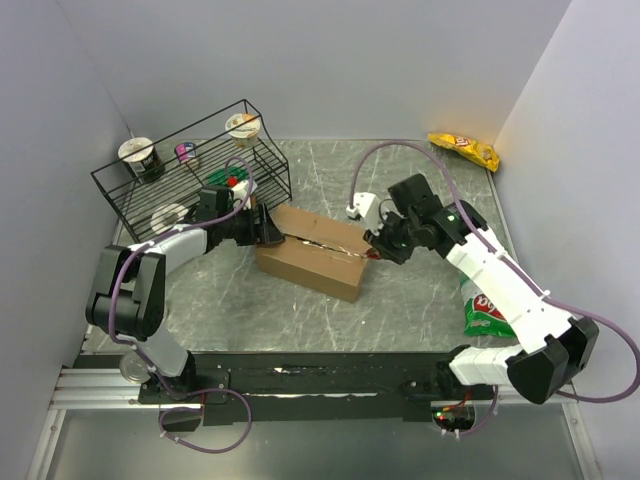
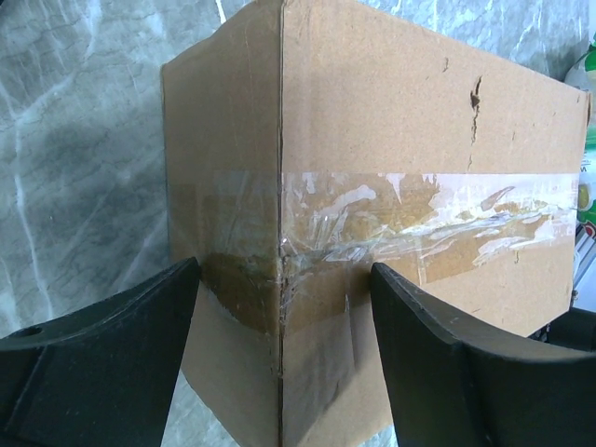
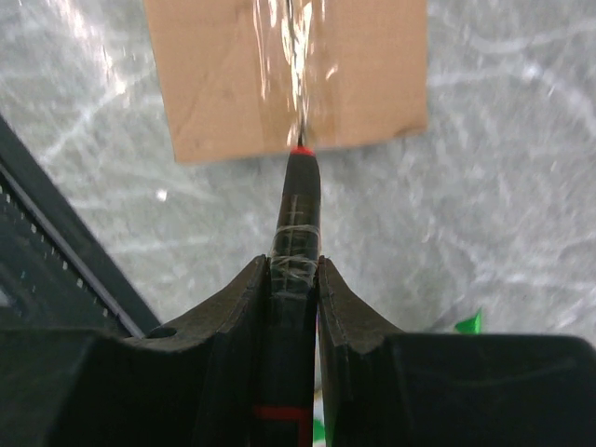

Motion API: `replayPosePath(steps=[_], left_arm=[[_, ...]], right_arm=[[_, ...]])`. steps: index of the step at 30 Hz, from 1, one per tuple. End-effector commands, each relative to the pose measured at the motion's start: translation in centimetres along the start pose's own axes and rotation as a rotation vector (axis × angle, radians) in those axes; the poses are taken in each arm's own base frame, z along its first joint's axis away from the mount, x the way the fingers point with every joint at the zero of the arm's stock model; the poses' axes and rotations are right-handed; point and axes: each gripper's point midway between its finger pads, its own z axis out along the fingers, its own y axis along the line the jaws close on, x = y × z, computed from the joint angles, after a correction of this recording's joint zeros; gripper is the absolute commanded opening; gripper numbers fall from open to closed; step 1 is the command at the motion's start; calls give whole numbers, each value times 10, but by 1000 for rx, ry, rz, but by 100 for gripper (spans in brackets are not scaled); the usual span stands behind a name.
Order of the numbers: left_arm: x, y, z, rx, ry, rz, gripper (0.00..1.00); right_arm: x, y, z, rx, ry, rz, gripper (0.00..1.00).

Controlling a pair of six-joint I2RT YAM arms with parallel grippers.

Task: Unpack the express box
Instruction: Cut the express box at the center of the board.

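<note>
Brown corrugated cardboard express box [image 1: 312, 255] lies flat mid-desk on the grey marbled desk [image 1: 420, 185], long axis running left-back to right-front, flaps shut. Clear glossy packing tape [image 2: 419, 209] runs along the centre seam and wraps down over the end.

Left tool [image 1: 268, 228] is at the box's left end with its jaws spread wide, straddling the taped top edge. In the left wrist view the fingers [image 2: 112, 363] sit either side of that edge. Can't tell if they touch the card. Nothing is held.

Right tool [image 1: 380, 245] is clamped on a slim black stick with a red tip [image 3: 300, 209], probably a cutter. The tip sits right at the taped seam on the box's right end edge [image 3: 279, 74].

Handling, as a judgement:
- Likely light for its size, with stiff walls that dent at edges. There is a small tear on one face already.
- Card gives decent friction, but the tape is slick and wrinkled, so don't pinch on it.
- Contents unknown, so weight is uncertain. It may slide on the smooth desk when pushed.
- Best hold is across the end or a corner, low down on bare card, bracing against the cutter's push.
- Flaps will bend, so grab a flap edge only once the seam is cut.

Black wire rack [image 1: 200, 175] stands just behind the left end.
</note>
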Motion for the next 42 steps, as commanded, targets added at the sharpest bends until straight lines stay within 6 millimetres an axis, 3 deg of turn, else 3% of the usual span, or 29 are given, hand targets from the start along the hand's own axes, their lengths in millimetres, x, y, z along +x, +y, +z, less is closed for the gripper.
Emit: replayPosePath(steps=[1,6,10,14,15,19,20,23,26,27,28,30,32,33,34,35,42], left_arm=[[25,45,4,-182,58,-32,77],[23,46,5,-184,55,-29,76],[22,46,6,-182,55,-33,76],[13,38,4,-163,50,-18,81],[1,33,2,-153,30,2,83],[-35,-6,-13,-45,-19,99,88],[-45,-20,-23,-10,-51,151,89],[-65,-53,-48,69,-98,307,91],[-76,-92,-77,210,-144,557,91],[-80,-105,-85,256,-171,631,92],[-84,-133,-99,373,-225,739,92],[-94,-156,-107,438,-296,871,93],[-93,-175,-102,510,-299,970,93],[-104,-189,-105,527,-317,1024,93],[-103,-188,-93,542,-289,1036,93],[-102,-201,-92,577,-282,1095,92],[-86,-223,-65,697,-212,1179,89]], right_arm=[[82,25,-37,-26,272,82,0],[102,28,-48,-15,311,93,0],[105,24,-58,5,310,98,0],[81,8,-59,47,235,111,0],[75,2,-55,54,227,116,0],[31,-26,-47,81,75,133,0],[7,-32,-47,70,-26,120,0],[-29,-47,-49,43,-190,103,0],[-56,-41,-45,-32,-338,-7,0],[-73,-37,-48,-64,-432,-68,0],[-79,-36,-48,-70,-468,-107,0],[-94,-39,-42,-78,-532,-148,0],[-108,-37,-44,-108,-574,-165,0],[-111,-37,-38,-124,-573,-171,0],[-114,-38,-37,-115,-576,-192,0],[-120,-35,-35,-115,-580,-237,0],[-142,-30,-33,-102,-595,-325,0]])
